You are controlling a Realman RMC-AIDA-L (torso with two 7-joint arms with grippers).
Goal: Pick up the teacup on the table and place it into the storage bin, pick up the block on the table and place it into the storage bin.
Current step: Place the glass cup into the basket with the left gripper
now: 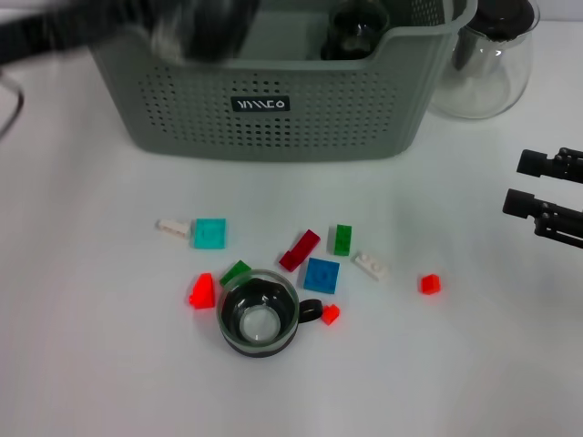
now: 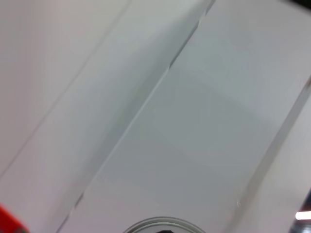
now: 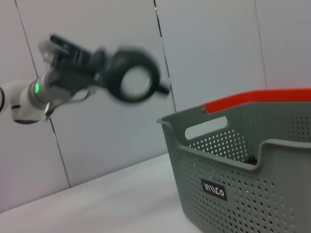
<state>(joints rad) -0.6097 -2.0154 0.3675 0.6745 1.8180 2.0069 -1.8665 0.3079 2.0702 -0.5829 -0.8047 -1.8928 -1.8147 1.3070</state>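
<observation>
Left tool point(image 3: 133, 80) aloft beside storage bin point(image 1: 273, 100), pinching teacup point(image 3: 135, 81). Right tool point(image 1: 515, 187) parked over worktop point(image 1: 455, 364), prongs spread. We note second teacup point(image 1: 258, 314) among blocks point(image 1: 321, 275).

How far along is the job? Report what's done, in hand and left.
Done: a dark cup seems to sit in the storage bin already. In hand: the left claw grips the held teacup in the air beside the bin. Left: the table teacup and the blocks lie on the table. The right claw is open at the right.
</observation>
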